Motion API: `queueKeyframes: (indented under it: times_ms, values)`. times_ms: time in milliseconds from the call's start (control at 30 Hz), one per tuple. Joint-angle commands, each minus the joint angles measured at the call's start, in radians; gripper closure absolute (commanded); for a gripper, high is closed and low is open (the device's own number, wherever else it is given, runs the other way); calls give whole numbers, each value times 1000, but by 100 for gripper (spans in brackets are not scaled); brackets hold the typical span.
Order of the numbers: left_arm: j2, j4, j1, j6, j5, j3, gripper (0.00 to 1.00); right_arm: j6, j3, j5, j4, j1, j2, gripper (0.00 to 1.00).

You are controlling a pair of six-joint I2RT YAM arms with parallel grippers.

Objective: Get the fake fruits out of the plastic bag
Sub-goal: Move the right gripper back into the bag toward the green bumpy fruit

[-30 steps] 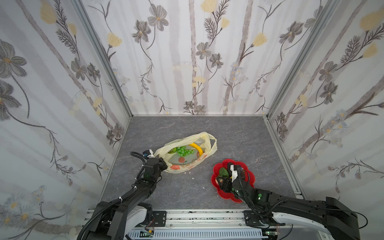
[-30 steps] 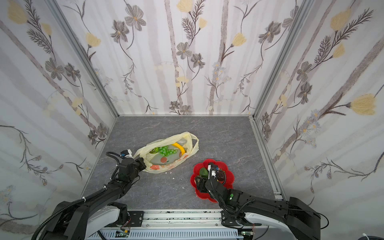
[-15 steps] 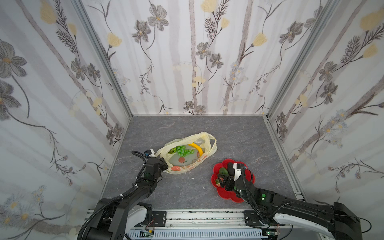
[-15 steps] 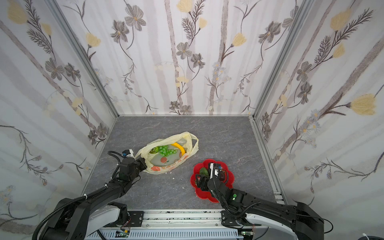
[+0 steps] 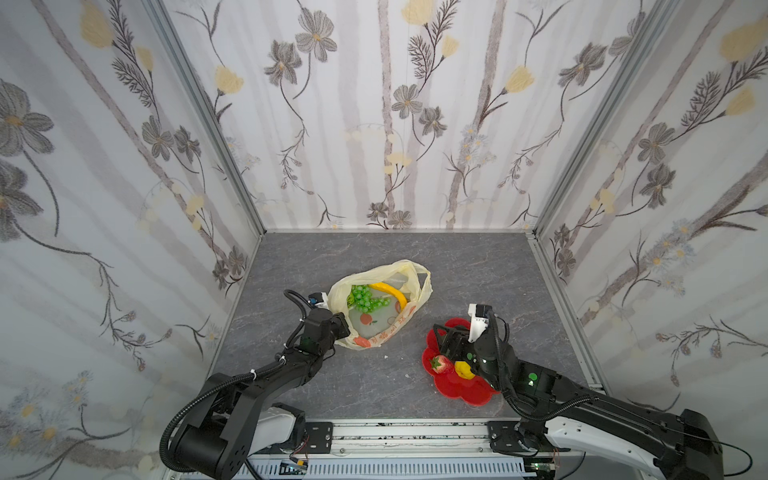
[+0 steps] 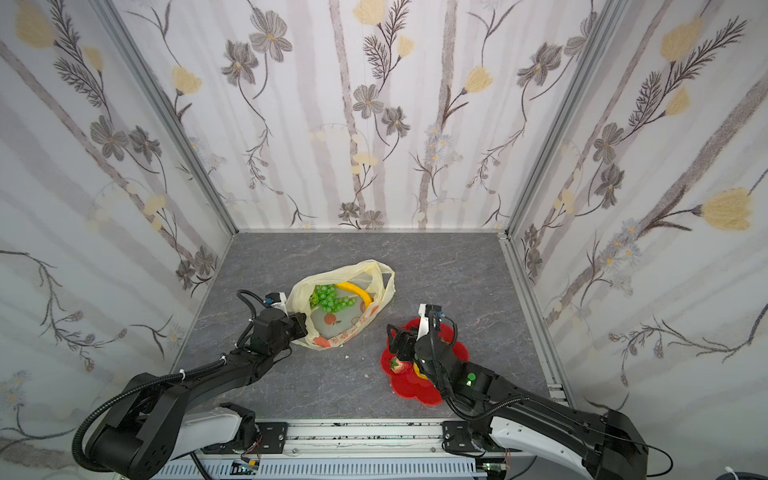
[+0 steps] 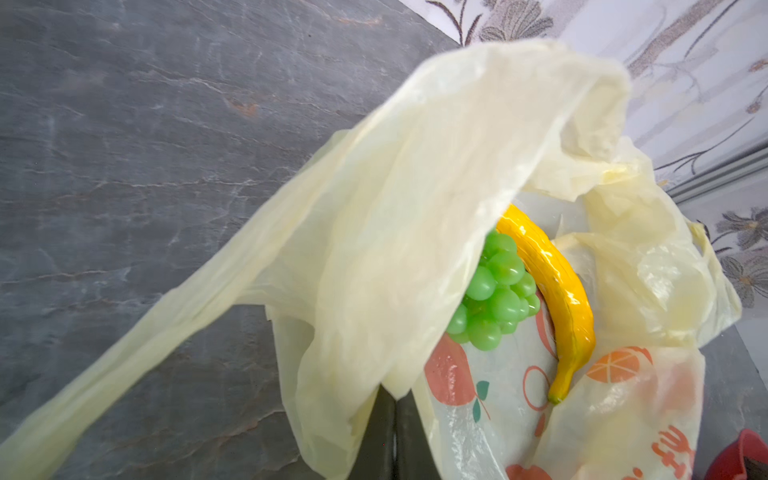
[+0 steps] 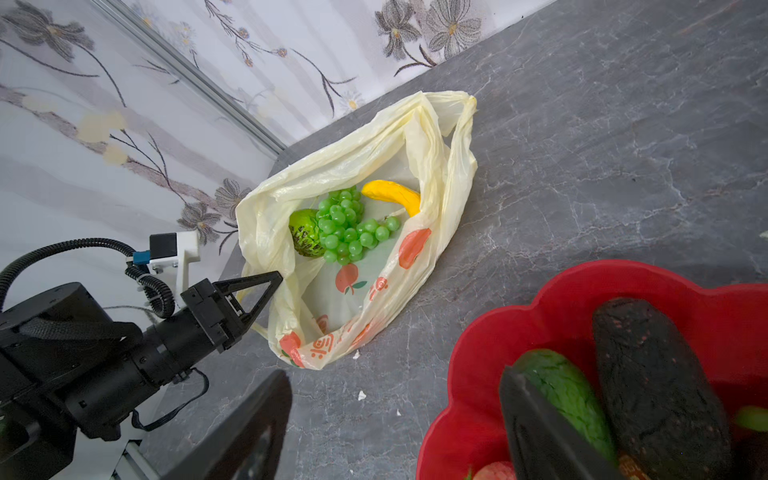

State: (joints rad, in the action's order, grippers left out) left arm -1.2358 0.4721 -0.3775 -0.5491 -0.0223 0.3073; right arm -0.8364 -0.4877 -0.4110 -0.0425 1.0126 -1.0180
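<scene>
The pale-yellow plastic bag [image 5: 376, 270] [image 6: 345, 270] [image 7: 415, 187] [image 8: 361, 153] lies open on the grey floor. Inside it are green grapes [image 5: 365, 297] [image 6: 330, 299] [image 7: 494, 291] [image 8: 347, 226], a banana [image 5: 392, 291] [image 6: 355, 289] [image 7: 557, 286] [image 8: 392, 195] and a bumpy green fruit [image 8: 305, 232]. My left gripper [image 5: 343, 326] [image 6: 301, 326] [image 7: 395, 415] [image 8: 270, 286] is shut on the bag's near-left rim and holds it up. My right gripper [image 5: 442, 336] [image 6: 399, 332] [image 8: 395, 374] hangs open and empty over the left edge of the red dish [image 5: 465, 392] [image 6: 415, 390] [image 8: 540, 316].
The dish holds a strawberry [image 5: 441, 364] [image 6: 399, 365], a lemon [image 5: 463, 370], a green avocado [image 8: 561, 390] and a dark brown piece [image 8: 648, 374]. Floral walls close in the floor on three sides. Small white scraps [image 8: 361, 395] lie between bag and dish.
The right gripper's jaws have spread wider above the dish and the arm has shifted, so the strawberry and lemon now show. The left gripper still pinches the bag's rim.
</scene>
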Motion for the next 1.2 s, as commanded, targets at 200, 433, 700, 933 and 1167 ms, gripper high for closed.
queueKeyframes:
  times_ms: [200, 433, 700, 933, 1167]
  values:
    - [67, -49, -60, -17, -58, -7, 100, 212, -375, 208, 30, -48, -423, 24]
    - [172, -133, -26, -80, -90, -61, 100, 455, -671, 291, 214, -95, -743, 30]
    - [345, -225, 33, -153, -129, -96, 100, 505, -918, 406, 262, -78, -971, 37]
    - [406, -277, 38, -150, -118, -71, 100, 475, -1125, 459, 305, -11, -1171, 38]
    - [411, -287, 37, -165, -70, -56, 100, 400, -1291, 458, 317, 8, -1327, 38]
